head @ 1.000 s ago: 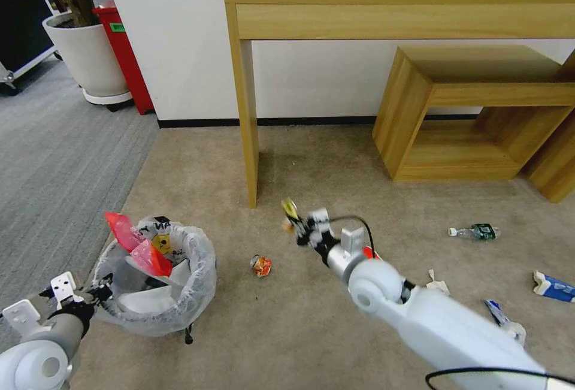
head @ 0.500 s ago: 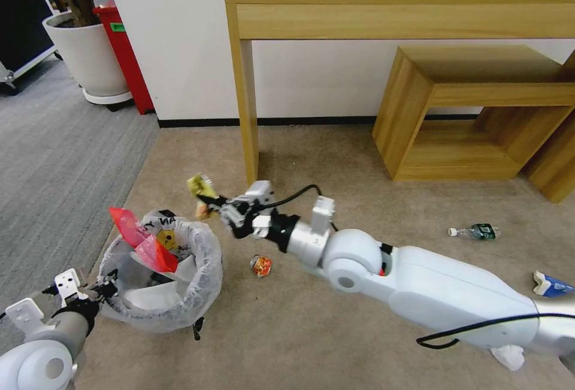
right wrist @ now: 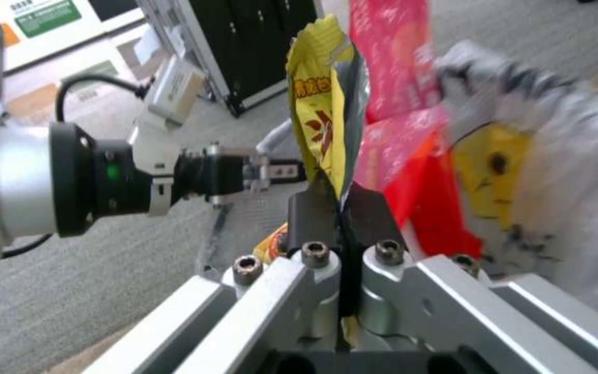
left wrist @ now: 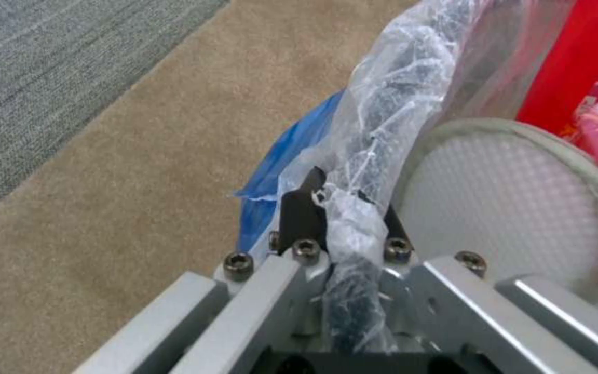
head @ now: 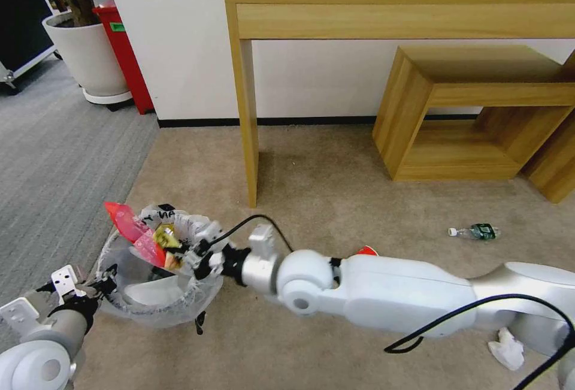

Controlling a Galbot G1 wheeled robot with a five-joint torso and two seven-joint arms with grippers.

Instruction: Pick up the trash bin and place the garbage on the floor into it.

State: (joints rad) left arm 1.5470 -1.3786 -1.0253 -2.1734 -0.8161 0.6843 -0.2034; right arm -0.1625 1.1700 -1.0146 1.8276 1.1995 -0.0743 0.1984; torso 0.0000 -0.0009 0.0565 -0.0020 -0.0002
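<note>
Right claw (right wrist: 340, 208): clamped on a yellow snack wrapper (right wrist: 320, 119), poised over the trash bin (head: 157, 270). Left claw (left wrist: 340, 218): pinched on the bin's rim, bin apparently raised off the beige carpet (head: 335, 186). Step judged: deposit; next, part the fingers above the opening. Bin: white, crinkly translucent liner, red bag (head: 129, 228) protruding.

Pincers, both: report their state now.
Left pincer: shut on the trash bin rim.
Right pincer: shut on a yellow wrapper, over the bin.
</note>
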